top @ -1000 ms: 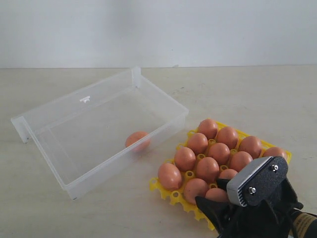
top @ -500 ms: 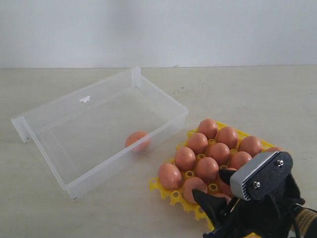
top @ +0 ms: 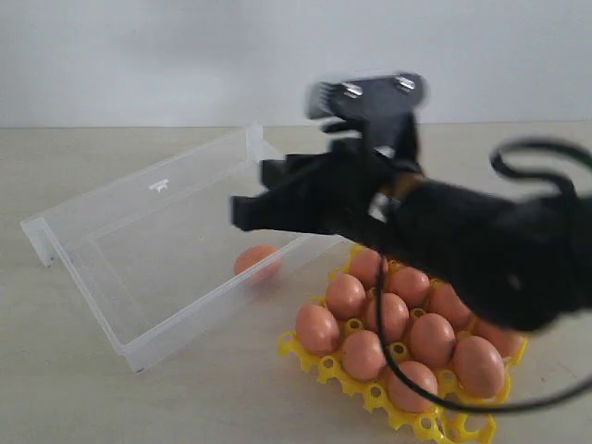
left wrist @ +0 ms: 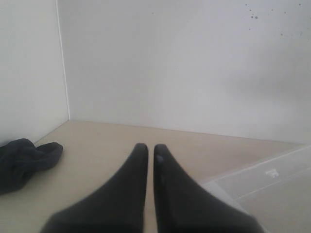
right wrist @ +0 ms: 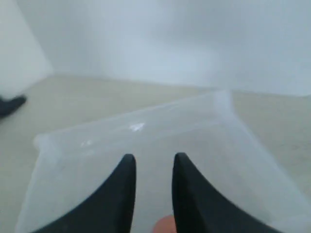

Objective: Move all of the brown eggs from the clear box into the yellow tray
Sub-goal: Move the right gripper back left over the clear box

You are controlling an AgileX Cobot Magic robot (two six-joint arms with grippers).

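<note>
While the clear box (top: 211, 303) holds one brown egg (top: 256, 262), the yellow tray (top: 324, 367) carries many brown eggs (top: 384, 316); right gripper (right wrist: 154, 156) parted, empty; left gripper (left wrist: 150, 146) closed, empty.

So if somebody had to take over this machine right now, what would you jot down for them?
Left gripper: shut, empty, off to one side of the box.
Right gripper: jaws apart, holding nothing, above the clear box.
Things: one brown egg lies in the box by the wall facing the yellow tray; the tray holds the other eggs.
Done: nearly all eggs moved.
Left: lift that egg into the one empty cup at the tray's front corner.
</note>
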